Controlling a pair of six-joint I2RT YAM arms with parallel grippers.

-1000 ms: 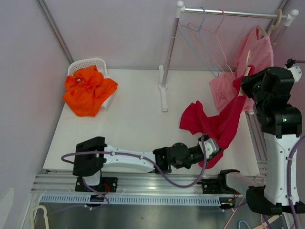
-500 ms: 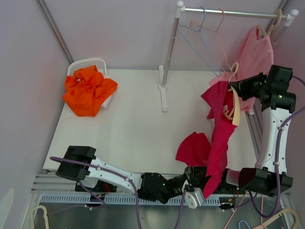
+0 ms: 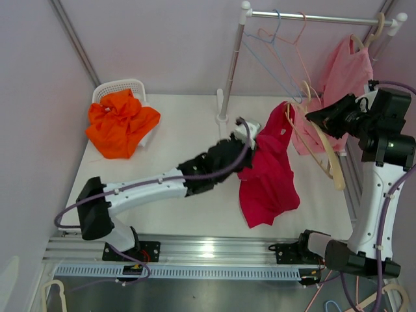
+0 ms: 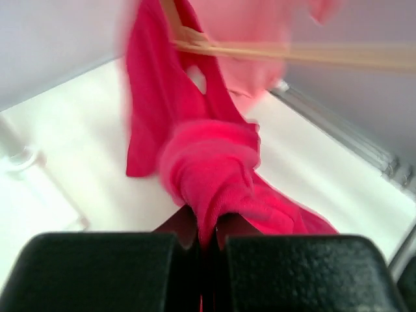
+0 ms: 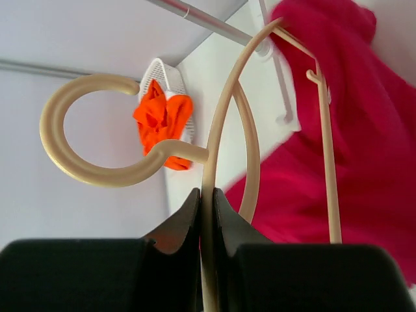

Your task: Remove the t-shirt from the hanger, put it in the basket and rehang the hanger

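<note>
I assess this as a robotics test cell in a lab, not a home or shop. Plain pale wall panels [image 3: 149,45] enclose a white table [image 3: 162,169]. An aluminium extrusion rail [image 3: 214,246] and a slotted cable duct [image 3: 182,271] run along its near edge, with the arm mounts [image 3: 140,250] and loose cabling. The only household items are a clothes rail [image 3: 312,17], wire and wooden hangers [image 3: 266,65], a pink garment [image 3: 348,65], a red t-shirt [image 3: 270,175], and a white basket [image 3: 120,86] of orange cloth [image 3: 120,123].
</note>
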